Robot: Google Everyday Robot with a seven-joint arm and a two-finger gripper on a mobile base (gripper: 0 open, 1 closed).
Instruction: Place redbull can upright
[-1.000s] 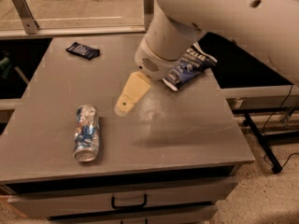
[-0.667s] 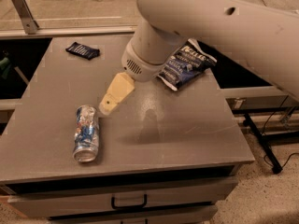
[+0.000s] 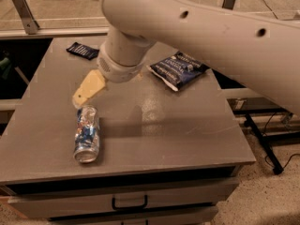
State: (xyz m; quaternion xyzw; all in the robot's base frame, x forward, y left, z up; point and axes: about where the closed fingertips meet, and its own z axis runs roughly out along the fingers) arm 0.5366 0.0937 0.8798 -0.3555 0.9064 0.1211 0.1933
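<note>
The redbull can lies on its side near the front left of the grey table, its silver end toward the front edge. It is silver and blue with small red marks. My gripper hangs from the big white arm, with its cream-coloured finger pointing down and left. Its tip is just above the can's far end, very close to it. Nothing is held in it.
A larger dark-blue crinkly snack bag lies at the back right of the table. A small flat dark-blue packet lies at the back left. A drawer with a black handle is under the table's front edge.
The arm has swung left. The gripper has moved from the table's middle to just above the can's far end. The can has not moved.
</note>
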